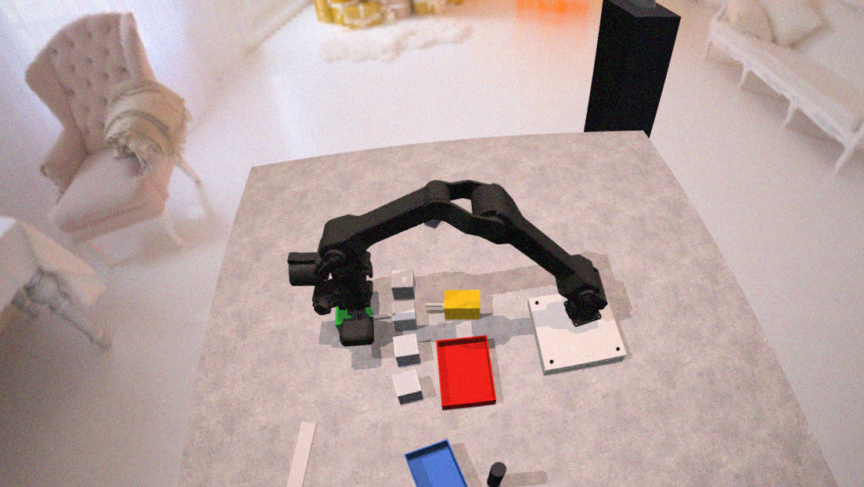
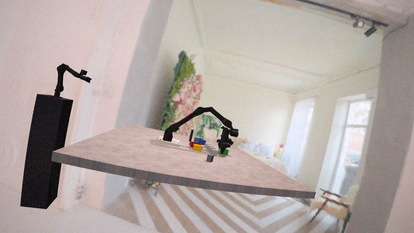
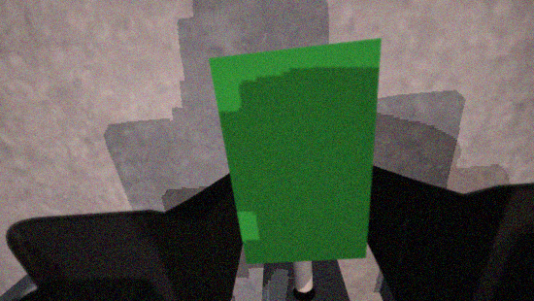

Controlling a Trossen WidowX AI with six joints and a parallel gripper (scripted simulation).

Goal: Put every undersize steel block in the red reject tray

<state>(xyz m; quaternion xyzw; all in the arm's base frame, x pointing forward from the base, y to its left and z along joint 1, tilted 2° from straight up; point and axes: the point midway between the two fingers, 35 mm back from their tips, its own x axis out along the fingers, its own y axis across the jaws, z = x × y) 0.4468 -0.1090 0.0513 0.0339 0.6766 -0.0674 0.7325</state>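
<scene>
From where I stand, taking the overhead view as a clock dial, the claw (image 1: 356,320) (image 2: 223,151) (image 3: 293,169) is about half open, its fingers shut firmly on the green gauge (image 1: 343,315) (image 2: 225,151) (image 3: 301,160). The gauge's pale pin (image 1: 383,316) (image 3: 303,276) points to three o'clock, at the second block from the top in a row of four steel blocks (image 1: 406,351) running from twelve to six. I can't tell whether the tip has gone in. The red tray (image 1: 465,375) (image 2: 191,144) lies on the counter (image 1: 653,242) (image 2: 138,153) at about four o'clock from that block; a yellow gauge (image 1: 462,304) (image 2: 198,147) sits near three, and a blue tray (image 1: 435,463) (image 2: 200,141) near six.
</scene>
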